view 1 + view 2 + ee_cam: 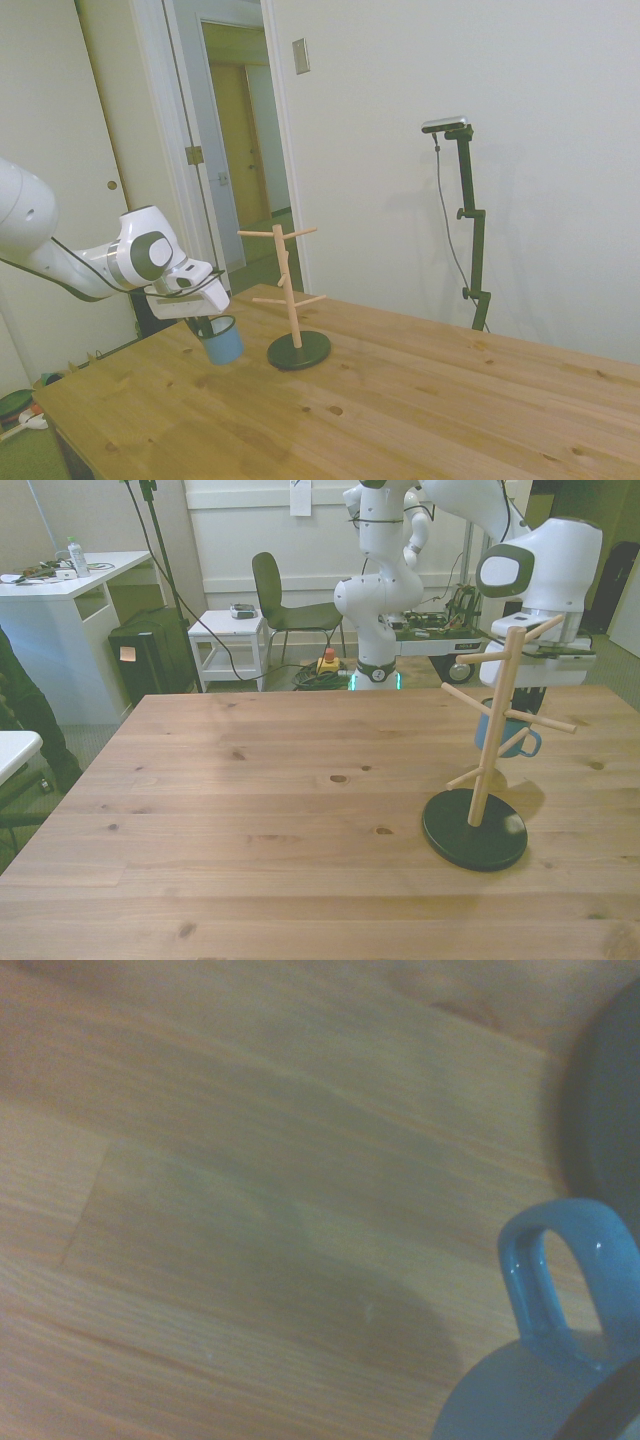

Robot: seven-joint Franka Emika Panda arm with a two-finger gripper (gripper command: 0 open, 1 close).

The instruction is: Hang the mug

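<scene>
Mug (222,342) hangs tilted in the hand's (207,325) grip, beside the peg stand (291,300); it could bump a peg and slip out.

The side view looks across the worktop (420,400) from afar; the front view faces it from opposite. Both share the peg stand (291,300). The wrist view looks down closely.

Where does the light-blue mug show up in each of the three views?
Side view: mug hangs under the gripper, off the table, left of the peg stand.
Front view: mug is behind the stand's pegs, at the front view's right.
Wrist view: mug is close up, handle showing.
Shared landmark: the stand's dark base.
</scene>
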